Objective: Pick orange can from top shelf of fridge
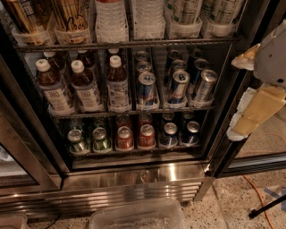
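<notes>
The fridge [134, 179] stands open in front of me, black-framed with a shiny steel base. Its top shelf [134, 44] is a dark wire rack with clear plastic holders. Two golden-orange cans with black scribbles stand in holders at its left end: one orange can [71, 15] and another further left [24, 15]. Their lids are cut off by the top edge of the view. Clear bottles [109, 18] and pale tall cans [185, 13] stand to their right. My gripper [257, 96] is at the far right, outside the fridge, beside the door frame and well away from the orange cans.
The middle rack holds brown white-capped bottles [85, 87] and blue-and-silver cans [178, 85]. The bottom rack holds short green, red [146, 134] and blue cans. A clear plastic bin [138, 217] sits on the floor in front. An orange cable [255, 194] and a black stand leg [268, 208] lie at the lower right.
</notes>
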You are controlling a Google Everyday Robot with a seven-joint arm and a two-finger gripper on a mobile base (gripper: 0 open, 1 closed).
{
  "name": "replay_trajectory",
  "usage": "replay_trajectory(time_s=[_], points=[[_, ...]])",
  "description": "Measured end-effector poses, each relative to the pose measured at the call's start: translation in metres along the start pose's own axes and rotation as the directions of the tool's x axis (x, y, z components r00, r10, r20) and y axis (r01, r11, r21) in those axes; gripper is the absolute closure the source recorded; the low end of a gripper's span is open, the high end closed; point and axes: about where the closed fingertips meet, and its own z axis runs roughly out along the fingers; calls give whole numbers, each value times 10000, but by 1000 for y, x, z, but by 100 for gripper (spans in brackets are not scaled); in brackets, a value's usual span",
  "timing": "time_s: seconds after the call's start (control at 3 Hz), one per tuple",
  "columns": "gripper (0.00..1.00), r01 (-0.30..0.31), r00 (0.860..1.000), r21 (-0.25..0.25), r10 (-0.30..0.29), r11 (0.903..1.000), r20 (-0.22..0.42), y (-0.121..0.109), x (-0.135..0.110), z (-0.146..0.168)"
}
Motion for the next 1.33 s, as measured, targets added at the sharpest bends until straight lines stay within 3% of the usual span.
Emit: replay_trajectory(time_s=[0.33,0.67,1.33], points=[[0,-104,9889,142,82,9998,1486,13,-27,12],[0,-163,9516,399,33,9991,3072,26,-60,23],[0,-157,8420,442,-106,9989,5393,39,-127,44]])
